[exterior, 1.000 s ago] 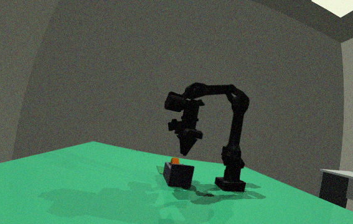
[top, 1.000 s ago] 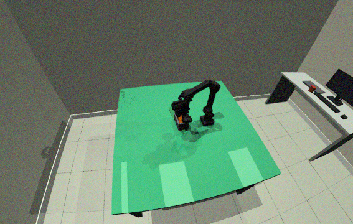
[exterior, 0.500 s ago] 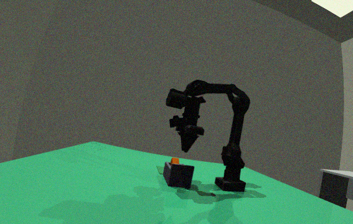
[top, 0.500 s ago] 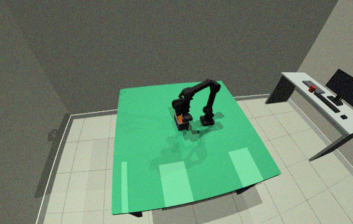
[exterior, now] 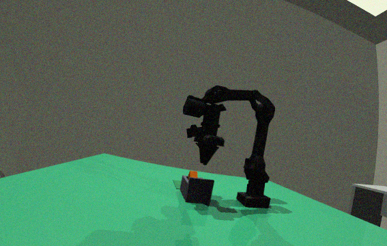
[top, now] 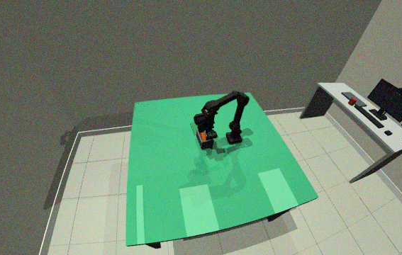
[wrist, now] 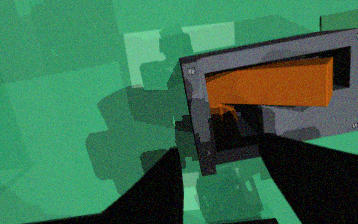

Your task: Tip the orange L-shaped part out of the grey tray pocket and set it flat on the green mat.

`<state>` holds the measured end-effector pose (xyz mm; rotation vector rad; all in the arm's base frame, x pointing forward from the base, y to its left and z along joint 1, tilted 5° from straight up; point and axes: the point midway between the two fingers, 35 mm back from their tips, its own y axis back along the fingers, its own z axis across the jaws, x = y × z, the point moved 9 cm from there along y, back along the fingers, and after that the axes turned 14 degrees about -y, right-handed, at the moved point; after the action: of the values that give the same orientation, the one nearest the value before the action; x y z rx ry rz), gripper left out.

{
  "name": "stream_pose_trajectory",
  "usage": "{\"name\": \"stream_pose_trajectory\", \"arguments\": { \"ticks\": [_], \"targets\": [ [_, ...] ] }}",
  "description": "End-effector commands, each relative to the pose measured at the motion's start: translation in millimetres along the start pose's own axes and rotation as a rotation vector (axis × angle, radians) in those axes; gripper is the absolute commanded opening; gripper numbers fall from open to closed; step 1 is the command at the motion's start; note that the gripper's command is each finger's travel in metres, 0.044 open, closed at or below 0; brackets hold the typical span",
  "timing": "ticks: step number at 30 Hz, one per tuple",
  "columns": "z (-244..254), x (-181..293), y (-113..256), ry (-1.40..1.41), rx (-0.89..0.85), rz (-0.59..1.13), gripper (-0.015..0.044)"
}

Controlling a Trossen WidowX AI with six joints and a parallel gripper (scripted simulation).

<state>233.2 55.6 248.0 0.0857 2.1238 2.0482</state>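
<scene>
The orange L-shaped part (top: 203, 136) (exterior: 193, 174) (wrist: 280, 85) is tilted in the grey tray (top: 206, 145) (exterior: 200, 191) (wrist: 325, 116). Its straight end stands up above the tray's top, on the right in the wrist view. Its L-shaped end is sunk in the shadowed pocket. My gripper (exterior: 205, 164) (wrist: 218, 149) points down above the tray, with a gap below the fingertips. The fingers are part-way open and hold nothing. In the wrist view they stand apart below the L-shaped end. The darker green mat (top: 193, 128) (exterior: 177, 184) (wrist: 347, 21) lies beside the tray, past the raised end.
The tray's walls stand up from the green table (top: 162, 152) (exterior: 111, 205). The arm's base (top: 234, 138) (exterior: 253, 200) stands to the right of the tray in the top and exterior views. A desk (top: 332, 88) with monitors is away from the table.
</scene>
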Motion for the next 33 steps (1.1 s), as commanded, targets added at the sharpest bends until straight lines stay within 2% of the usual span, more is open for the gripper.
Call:
{"name": "stream_pose_trajectory", "arguments": {
  "ticks": [1,2,12,14,22,33],
  "targets": [
    [-4,-3,0,-0.104,0.000,0.000,0.0259],
    [-7,-5,0,-0.177,0.000,0.000,0.0280],
    [-63,-27,3,-1.369,0.006,-0.005,0.0280],
    [-71,-29,3,-1.533,0.007,-0.006,0.0280],
    [-72,-30,2,-1.553,0.007,-0.007,0.0280],
    [-73,-30,-28,-1.553,0.007,-0.007,0.0280]
  ]
}}
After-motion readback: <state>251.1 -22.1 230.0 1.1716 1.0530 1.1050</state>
